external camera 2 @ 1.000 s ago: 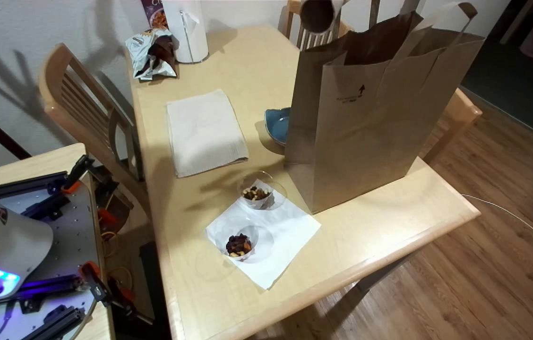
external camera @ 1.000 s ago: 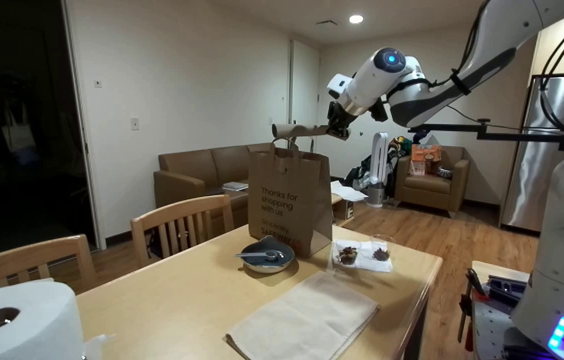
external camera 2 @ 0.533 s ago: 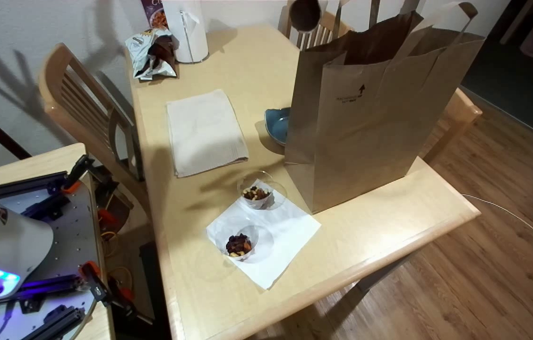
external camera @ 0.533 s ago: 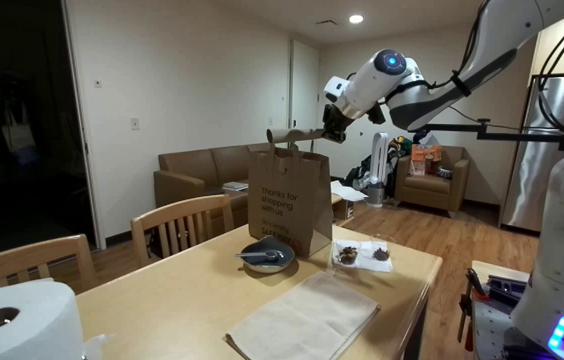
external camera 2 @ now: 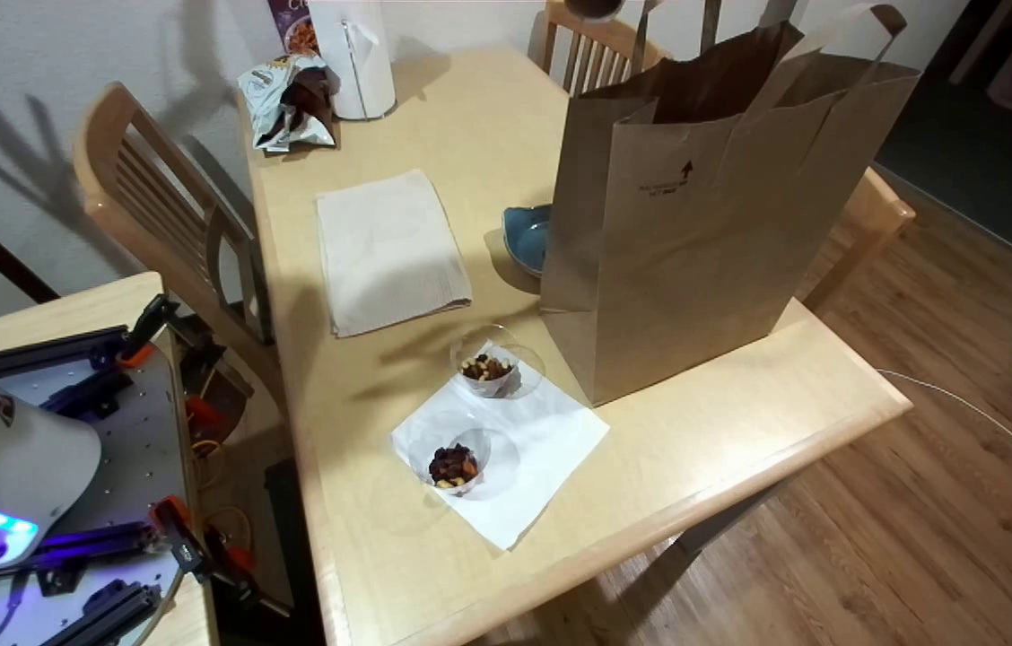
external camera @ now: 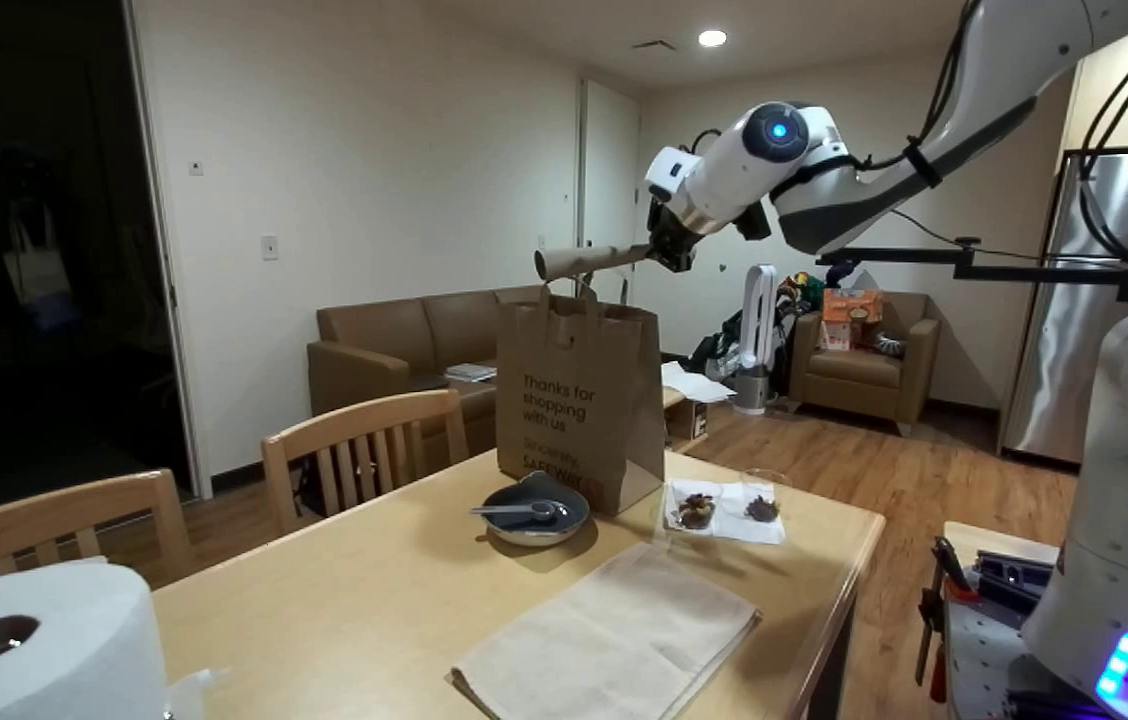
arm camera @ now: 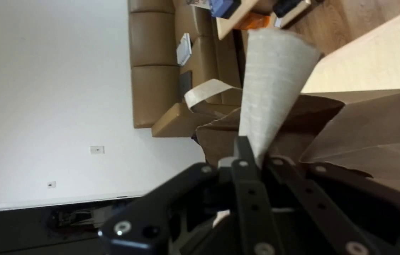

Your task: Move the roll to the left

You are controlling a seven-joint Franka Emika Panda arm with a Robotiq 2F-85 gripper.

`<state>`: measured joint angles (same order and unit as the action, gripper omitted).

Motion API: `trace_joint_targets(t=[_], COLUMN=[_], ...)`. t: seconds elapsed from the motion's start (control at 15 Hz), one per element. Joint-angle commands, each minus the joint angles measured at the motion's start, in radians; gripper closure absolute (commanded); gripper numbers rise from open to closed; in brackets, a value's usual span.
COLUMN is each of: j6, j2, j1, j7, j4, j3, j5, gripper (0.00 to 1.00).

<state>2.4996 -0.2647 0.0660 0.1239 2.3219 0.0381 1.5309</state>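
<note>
Mid-air hold of a brown, hollow roll (external camera: 589, 262), pinched near one end by the gripper (arm camera: 259, 156). In the wrist view, leads out from between the pressed-in fingers and broadens toward the free end; impossible to tell a pinch on the wall alone from a squeeze across the whole tube. In an exterior view, lies near level, with the free end slightly lower and on the far side of the gripper from the robot base (external camera: 1104, 480). Hangs high over the table (external camera: 354, 600), apparently just above the upright grocery bag (external camera: 574, 420). In the wrist view, note a bag handle (arm camera: 205, 92) at the edge of the roll; touching or apart, cannot tell. Key relation for the coming move: long axis directed outward from the gripper. With left read as the robot's own, toward the paper towels (external camera: 44, 640), calls in judgement for a carry across that axis rather than along it; sense of "left" not settled by the sentence. Only one arm (external camera: 744, 165) in play, hence no nearer one to choose. Likely hazard: a snag on the handle, best avoided by a slight lift first.
</note>
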Motion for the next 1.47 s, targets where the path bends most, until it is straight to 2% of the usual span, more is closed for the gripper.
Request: trace_joint_targets(t=[0.0, 0.2, 0.27, 0.33, 0.4, 0.73, 0.93, 1.2, 1.4], j6=[-0.194, -0.363, -0.371, -0.353, -0.337, -0.340, -0.433, -0.528, -0.556], j2=[0.004, 0.045, 0.058, 0.072, 0.038, 0.074, 0.102, 0.216, 0.311], j1=[-0.057, -0.114, -0.134, -0.153, -0.155, -0.172, -0.182, -0.217, -0.239], j7=[0.091, 0.122, 0.103, 0.058, 0.073, 0.073, 0.059, 0.026, 0.026], j4=[-0.017, -0.019, -0.011, -0.005, -0.006, -0.003, -0.005, -0.016, -0.020], j3=[0.057, 0.103, 0.109, 0.105, 0.081, 0.087, 0.112, 0.142, 0.151], j5=[0.162, 0.280, 0.321, 0.315, 0.260, 0.285, 0.375, 0.512, 0.644], gripper=[0.99, 0.99, 0.99, 0.99, 0.97, 0.99, 0.99, 0.99, 0.99])
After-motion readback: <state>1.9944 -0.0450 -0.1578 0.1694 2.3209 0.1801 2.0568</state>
